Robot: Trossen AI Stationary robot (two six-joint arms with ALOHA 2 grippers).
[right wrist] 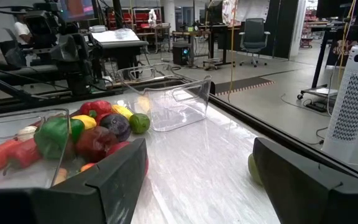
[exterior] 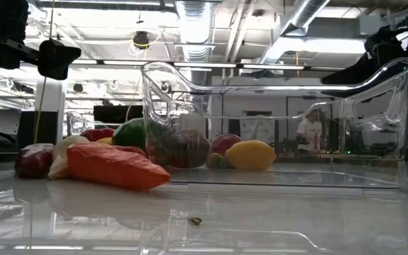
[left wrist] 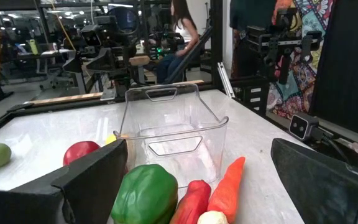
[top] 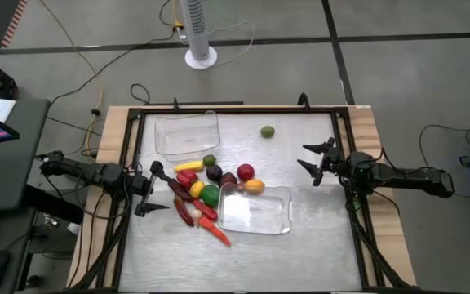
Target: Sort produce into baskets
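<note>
Tabletop holds piled produce between baskets (both empty).

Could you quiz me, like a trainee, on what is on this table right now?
1. True or false: both clear baskets, the far one and the near one, hold no produce.
2. Which piece lies alone, away from the pile? A) the carrot B) the small green fruit C) the lemon
3. Fill in: the left gripper and the right gripper both have their fingers ____.

Key
1. True: every piece lies on the table outside them.
2. B: it lies near the far edge, toward the right arm's side.
3. Open, and neither holds anything.
</note>
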